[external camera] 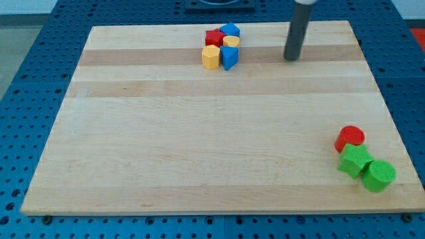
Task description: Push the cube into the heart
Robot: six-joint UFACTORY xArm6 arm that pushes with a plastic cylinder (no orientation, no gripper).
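**Tip moving at the upper right of the cluster, cube and heart already crowded**

Since the arm carries only a bare rod, there is nothing to open or close; my tip (291, 58) is moving over the wooden board (199, 146) near the frame's top, well to the right of the upper cluster and touching no block.

That cluster sits at the top centre. It holds a red star-like block (213, 37), a blue block (230, 30) at the top, which I take for the cube, a small yellow block (231, 42) that may be the heart, a yellow hexagonal block (211, 57) at the lower left, and a blue triangle (229, 58) at the lower right, though shapes are hard to confirm at this size. All five touch or nearly touch.

In the lower right corner, well apart, lie a red cylinder (349, 138), a green block (354, 161) and a green cylinder (379, 176).

The risk, as I judge it, is the crowding: a push from the right could drive the blue triangle into the yellow hexagon, or scatter the whole group. An off-centre contact would spin the cube past the heart.
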